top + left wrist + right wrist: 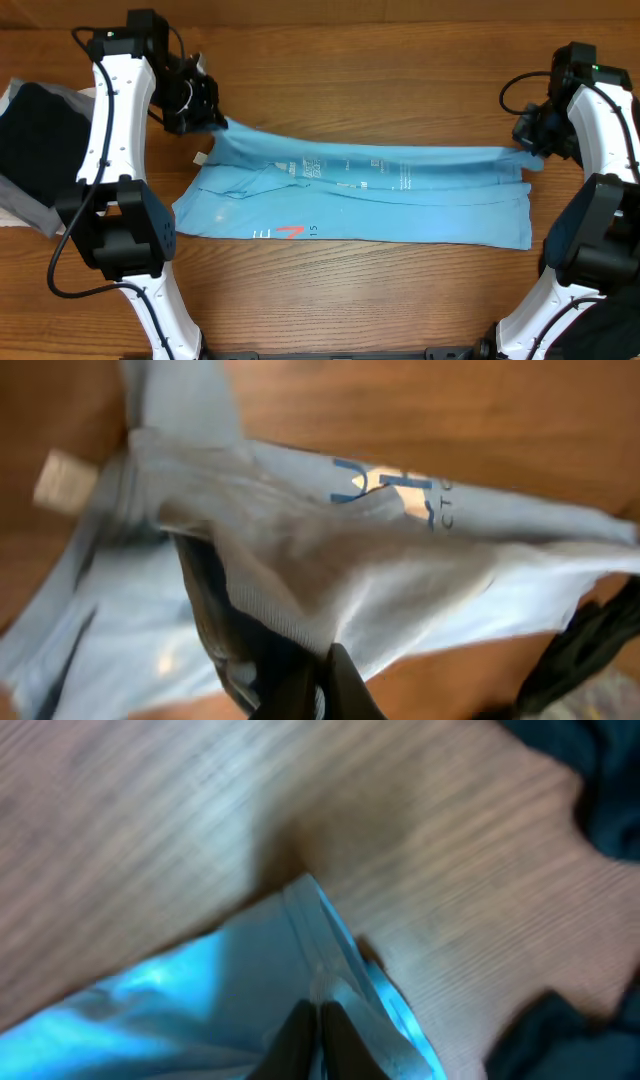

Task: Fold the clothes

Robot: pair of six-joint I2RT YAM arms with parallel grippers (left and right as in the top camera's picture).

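The sky-blue T-shirt (360, 195) lies stretched across the wooden table, with white print and a red mark near its front edge. My left gripper (205, 118) is shut on the shirt's far left corner and holds it lifted; the left wrist view shows the fabric (330, 560) pinched between the jaws (322, 685). My right gripper (532, 148) is shut on the shirt's far right corner; the right wrist view shows the hem (330, 955) between the fingertips (318, 1020). The cloth is pulled taut between both grippers.
A pile of black and grey garments (35, 150) lies at the left table edge. More dark cloth (590, 780) shows in the right wrist view. A white tag (62, 482) hangs from the shirt's neck.
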